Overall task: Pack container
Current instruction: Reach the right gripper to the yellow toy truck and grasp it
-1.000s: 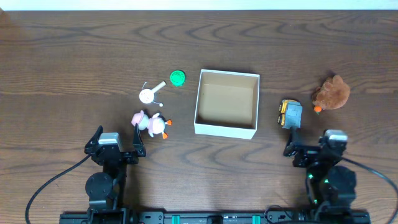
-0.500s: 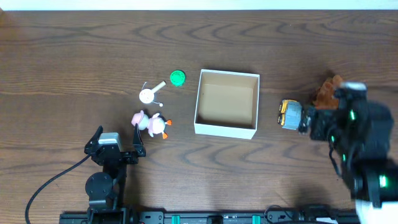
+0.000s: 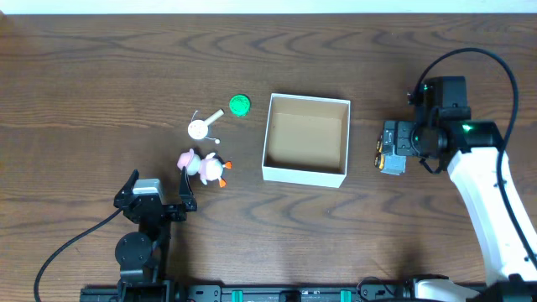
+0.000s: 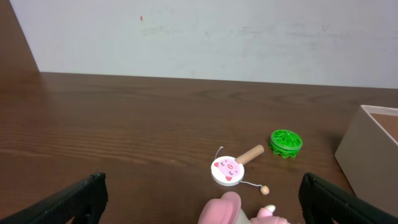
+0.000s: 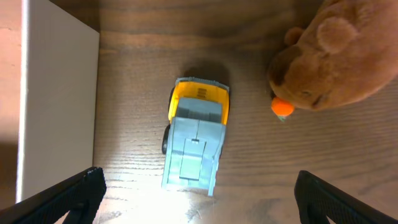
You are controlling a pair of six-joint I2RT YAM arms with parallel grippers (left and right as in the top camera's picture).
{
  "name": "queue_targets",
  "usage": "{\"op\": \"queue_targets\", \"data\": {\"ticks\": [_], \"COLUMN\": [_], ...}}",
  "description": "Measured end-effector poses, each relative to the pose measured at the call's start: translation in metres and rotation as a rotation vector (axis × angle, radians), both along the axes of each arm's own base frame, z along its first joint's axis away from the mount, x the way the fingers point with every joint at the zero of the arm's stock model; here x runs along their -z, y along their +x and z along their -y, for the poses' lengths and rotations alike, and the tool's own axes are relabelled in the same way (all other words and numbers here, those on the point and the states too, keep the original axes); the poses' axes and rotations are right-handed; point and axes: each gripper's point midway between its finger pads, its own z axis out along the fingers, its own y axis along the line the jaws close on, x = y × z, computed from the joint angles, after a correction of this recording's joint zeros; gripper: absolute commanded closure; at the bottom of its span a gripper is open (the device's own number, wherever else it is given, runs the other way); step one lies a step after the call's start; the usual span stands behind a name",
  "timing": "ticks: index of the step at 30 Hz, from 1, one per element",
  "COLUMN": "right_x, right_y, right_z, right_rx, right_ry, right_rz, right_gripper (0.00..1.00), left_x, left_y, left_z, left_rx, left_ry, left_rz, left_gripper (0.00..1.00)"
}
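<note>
Container: shallow square box, open side up, brown floor bare, standing mid-desk between two toy groups, probably so either arm can reach it. Right tool: fingers spread wide, empty, hanging over the grey-and-yellow toy truck, which lies just right of the container's wall; the spread looks set to straddle the truck for a pick. Brown plush: near the truck, not touching. Left tool: fingers apart, empty, low at the near edge, facing the pink figure, pig-face drum and green disc; apparently idle.
</note>
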Motion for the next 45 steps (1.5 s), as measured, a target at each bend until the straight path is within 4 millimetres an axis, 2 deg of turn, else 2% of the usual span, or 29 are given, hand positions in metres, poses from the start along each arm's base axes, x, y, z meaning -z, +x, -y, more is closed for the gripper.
{"op": "queue_targets", "data": {"ticks": [14, 29, 34, 40, 45], "right_x": [0.024, 0.091, 0.110, 0.126, 0.128], "right_y": [0.012, 0.018, 0.016, 0.012, 0.011], "right_z": [-0.003, -0.002, 0.000, 0.001, 0.001], "right_rx": [-0.005, -0.018, -0.027, -0.034, -0.034], "right_ry": [0.010, -0.008, -0.024, -0.032, -0.033], "right_rz": [-0.040, -0.185, -0.236, -0.287, -0.291], "right_gripper": [0.01, 0.02, 0.12, 0.32, 0.37], "left_x": [0.000, 0.000, 0.000, 0.000, 0.000], "left_y": [0.000, 0.000, 0.000, 0.000, 0.000], "left_z": [0.000, 0.000, 0.000, 0.000, 0.000], "left_rx": [0.000, 0.000, 0.000, 0.000, 0.000], "left_ry": [0.000, 0.000, 0.000, 0.000, 0.000], "left_rz": [0.000, 0.000, 0.000, 0.000, 0.000], "left_gripper": [0.02, 0.02, 0.02, 0.02, 0.02]}}
